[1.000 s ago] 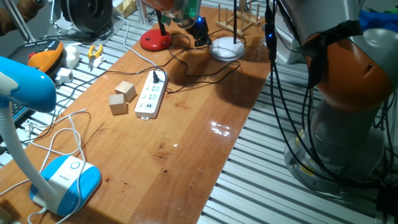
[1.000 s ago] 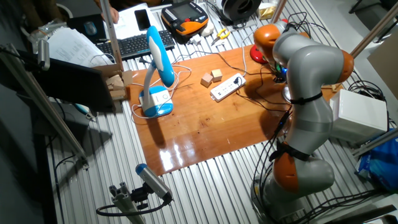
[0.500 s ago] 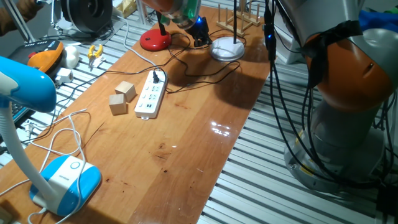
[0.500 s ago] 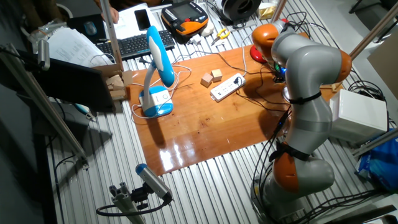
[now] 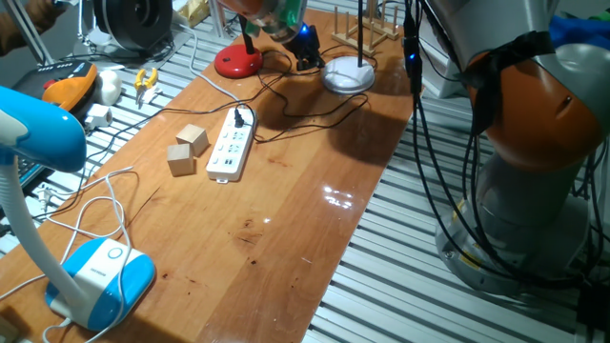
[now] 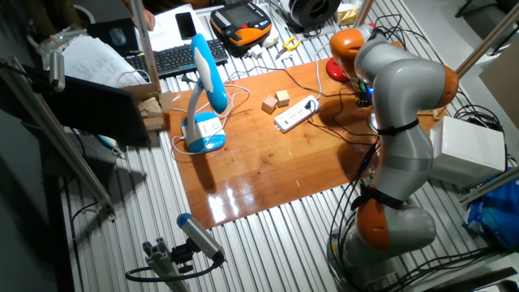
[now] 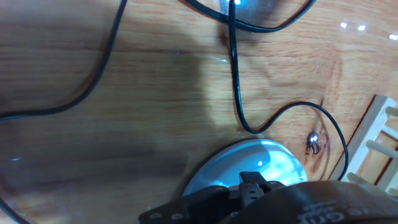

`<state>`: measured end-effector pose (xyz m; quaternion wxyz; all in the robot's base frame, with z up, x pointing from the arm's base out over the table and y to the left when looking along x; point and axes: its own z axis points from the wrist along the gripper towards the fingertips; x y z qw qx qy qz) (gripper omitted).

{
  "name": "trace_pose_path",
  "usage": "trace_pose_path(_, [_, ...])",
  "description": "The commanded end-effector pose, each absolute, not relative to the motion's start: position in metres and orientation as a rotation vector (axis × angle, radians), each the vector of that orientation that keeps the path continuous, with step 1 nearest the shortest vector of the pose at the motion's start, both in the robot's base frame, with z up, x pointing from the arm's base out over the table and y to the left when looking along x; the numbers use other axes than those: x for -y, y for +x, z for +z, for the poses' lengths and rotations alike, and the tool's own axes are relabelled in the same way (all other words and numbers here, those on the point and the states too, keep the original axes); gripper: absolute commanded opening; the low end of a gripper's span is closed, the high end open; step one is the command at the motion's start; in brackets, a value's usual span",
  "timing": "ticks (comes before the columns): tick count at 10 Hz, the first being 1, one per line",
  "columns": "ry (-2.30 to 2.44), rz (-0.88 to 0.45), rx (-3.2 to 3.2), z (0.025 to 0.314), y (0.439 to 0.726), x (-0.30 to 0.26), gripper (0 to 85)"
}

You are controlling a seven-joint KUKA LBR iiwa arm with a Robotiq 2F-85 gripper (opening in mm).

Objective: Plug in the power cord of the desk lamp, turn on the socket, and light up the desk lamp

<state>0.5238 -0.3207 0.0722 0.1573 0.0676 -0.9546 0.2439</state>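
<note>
The white power strip (image 5: 231,151) lies on the wooden table, also in the other fixed view (image 6: 295,113). A small black plug (image 5: 240,118) sits in its far end. The thin black power cord (image 5: 305,110) runs from there across the table to a round silver lamp base (image 5: 349,76) with a thin pole. My gripper (image 5: 309,63) hangs at the left edge of that base, with a blue light on it. In the hand view the dark fingers (image 7: 252,182) show as one mass with no gap, just over the base (image 7: 249,158), with the cord (image 7: 234,74) looping ahead.
Two tan wooden blocks (image 5: 192,139) lie left of the strip. A blue desk lamp (image 5: 95,276) with a white cable stands at the near left corner. A red round base (image 5: 237,63) and a wooden rack (image 5: 367,29) stand at the far end.
</note>
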Motion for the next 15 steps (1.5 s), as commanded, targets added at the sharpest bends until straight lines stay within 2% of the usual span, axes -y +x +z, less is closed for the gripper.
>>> trace_pose_path(1, [0.195,0.706,2.734,0.072,0.524,0.319,0.0])
trace_pose_path(8, [0.195,0.688,2.742,0.064,0.524,0.306,0.0])
trace_pose_path(15, [0.190,0.680,2.722,0.079,0.535,0.282,0.0])
